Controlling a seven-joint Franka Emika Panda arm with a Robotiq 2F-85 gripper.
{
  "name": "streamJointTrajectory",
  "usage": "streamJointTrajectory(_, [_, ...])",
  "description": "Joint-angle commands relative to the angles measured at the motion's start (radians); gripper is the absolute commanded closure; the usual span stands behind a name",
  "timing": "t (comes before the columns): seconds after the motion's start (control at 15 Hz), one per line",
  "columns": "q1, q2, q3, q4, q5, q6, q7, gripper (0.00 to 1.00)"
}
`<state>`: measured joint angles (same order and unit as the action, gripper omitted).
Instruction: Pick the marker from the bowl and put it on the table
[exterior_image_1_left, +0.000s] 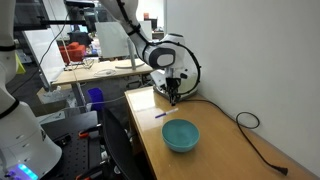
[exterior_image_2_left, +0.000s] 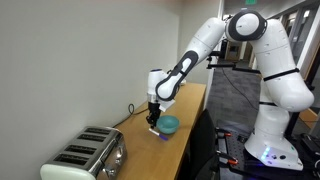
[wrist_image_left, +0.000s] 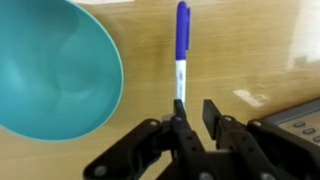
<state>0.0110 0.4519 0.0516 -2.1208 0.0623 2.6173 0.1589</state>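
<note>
Already out of the bowl (wrist_image_left: 50, 65), the marker (wrist_image_left: 181, 50) lies flat on the table (wrist_image_left: 250, 60) beside the rim, nearer the open long edge, its long axis pointing straight away from the gripper (wrist_image_left: 195, 110), which is partly open, empty, above its white end.

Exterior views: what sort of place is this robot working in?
Probably a lab or office workspace: a white robot arm beside a wooden table, a cluttered desk behind it, and a toaster that seems to be a test prop.
</note>
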Motion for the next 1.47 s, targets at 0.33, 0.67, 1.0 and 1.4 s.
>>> streamJointTrajectory(0.33, [0.047, -0.069, -0.053, 0.006, 0.039, -0.079, 0.164, 0.04])
streamJointTrajectory(0.67, [0.068, -0.195, -0.070, -0.067, -0.030, -0.149, 0.152, 0.00])
streamJointTrajectory(1.0, [0.062, -0.277, -0.058, -0.133, -0.051, -0.162, 0.146, 0.00])
streamJointTrajectory(1.4, [0.060, -0.303, -0.043, -0.175, -0.058, -0.160, 0.125, 0.00])
